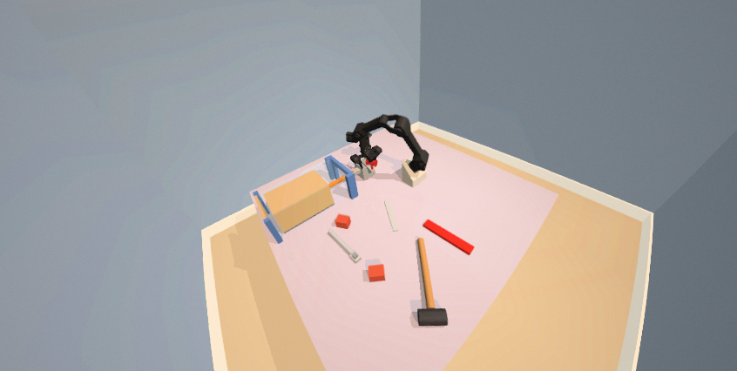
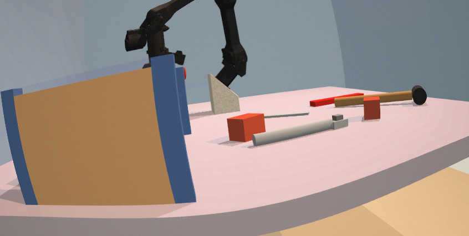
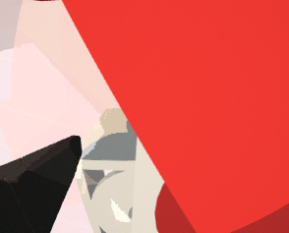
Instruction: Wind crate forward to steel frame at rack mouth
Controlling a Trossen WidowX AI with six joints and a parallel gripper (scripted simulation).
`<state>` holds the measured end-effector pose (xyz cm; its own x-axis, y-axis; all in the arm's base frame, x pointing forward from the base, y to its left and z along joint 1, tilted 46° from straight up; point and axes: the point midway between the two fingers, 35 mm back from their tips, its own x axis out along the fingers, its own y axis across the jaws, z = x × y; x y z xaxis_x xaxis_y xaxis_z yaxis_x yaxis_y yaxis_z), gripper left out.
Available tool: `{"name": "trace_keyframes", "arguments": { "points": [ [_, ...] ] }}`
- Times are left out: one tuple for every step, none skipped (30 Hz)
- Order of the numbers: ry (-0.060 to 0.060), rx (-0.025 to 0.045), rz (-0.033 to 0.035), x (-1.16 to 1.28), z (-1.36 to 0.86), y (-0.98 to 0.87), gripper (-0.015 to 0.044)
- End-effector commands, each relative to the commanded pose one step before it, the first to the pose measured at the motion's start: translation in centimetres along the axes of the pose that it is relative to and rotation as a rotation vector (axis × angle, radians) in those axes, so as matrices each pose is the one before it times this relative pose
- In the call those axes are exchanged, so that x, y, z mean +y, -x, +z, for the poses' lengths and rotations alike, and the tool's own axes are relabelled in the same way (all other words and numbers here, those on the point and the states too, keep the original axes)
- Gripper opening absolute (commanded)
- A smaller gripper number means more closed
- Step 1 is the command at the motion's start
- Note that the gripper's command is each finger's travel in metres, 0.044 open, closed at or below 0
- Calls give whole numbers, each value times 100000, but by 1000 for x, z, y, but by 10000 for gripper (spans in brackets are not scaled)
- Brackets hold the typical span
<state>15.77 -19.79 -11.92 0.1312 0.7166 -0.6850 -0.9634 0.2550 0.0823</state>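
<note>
The tan crate [image 1: 301, 198] [image 2: 91, 136] sits flat in the clear-panelled cubby. An orange strap [image 1: 337, 181] runs from its front through the blue frame [image 1: 352, 185] to the pale winch [image 1: 367, 172] [image 3: 109, 191]. Bare strap shows between crate and frame, so they stand apart. A red handle part [image 1: 371, 163] [image 2: 184, 73] [image 3: 201, 97] is above the winch and fills much of the wrist view; its seating in the hole is hidden. My gripper [image 1: 367, 159] is open around or beside this red part. One dark finger shows at the wrist view's lower left.
Two red blocks [image 1: 342, 221] [image 1: 375, 273] [image 2: 245, 128] [image 2: 371, 108], a grey square-ended tool [image 1: 341, 243] [image 2: 291, 132], a thin pale strip [image 1: 391, 215] [image 2: 286, 114], a red bar [image 1: 448, 237] [image 2: 317, 102] and a mallet [image 1: 426, 276] [image 2: 387, 96] lie on the bench.
</note>
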Motion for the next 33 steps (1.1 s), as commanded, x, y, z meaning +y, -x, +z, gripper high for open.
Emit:
{"name": "trace_keyframes", "arguments": {
  "points": [
    [-52, 91, -5, -37, -27, 252, 440],
    [6, 188, -33, -74, -55, 463, 440],
    [6, 258, -43, -92, -68, 642, 440],
    [4, 331, -51, -102, -74, 840, 440],
    [0, 408, -56, -99, -70, 1061, 440],
    [-7, 488, -58, -78, -50, 1302, 440],
    [-17, 541, -52, -32, -10, 1489, 440],
    [-28, 547, -38, 31, 44, 1555, 440],
    [-38, 532, -22, 97, 99, 1562, 440],
    [-48, 514, -6, 162, 156, 1558, 440],
    [-47, 409, 7, 181, 170, 1273, 440],
    [-31, 241, 9, 130, 121, 766, 440],
    [-11, 79, 4, 47, 43, 254, 440],
    [0, 0, 0, 0, 0, 0, 440],
    [0, 0, 0, 0, 0, 0, 440],
    [0, 0, 0, 0, 0, 0, 440],
    [-299, 1299, -1871, -121, -213, -7, 440],
    [9, -285, 415, 6, 10, 47, 414],
    [12, -362, 525, 8, 14, 59, 388],
    [16, -437, 632, 10, 17, 71, 361],
    [8, -204, 294, 5, 9, 33, 335],
    [0, 0, 0, 0, 0, 0, 309],
    [0, 0, 0, 0, 0, 0, 283],
    [0, 0, 0, 0, 0, 0, 256],
    [0, 0, 0, 0, 0, 0, 230],
    [0, 0, 0, 0, 0, 0, 204],
    [0, 0, 0, 0, 0, 0, 177],
    [0, 0, 0, 0, 0, 0, 151],
    [0, 0, 0, 0, 0, 0, 125],
    [0, 0, 0, 0, 0, 0, 99],
    [0, 0, 0, 0, 0, 0, 72],
    [0, 0, 0, 0, 0, 0, 46],
    [0, 0, 0, 0, 0, 0, 20]
  ]
}}
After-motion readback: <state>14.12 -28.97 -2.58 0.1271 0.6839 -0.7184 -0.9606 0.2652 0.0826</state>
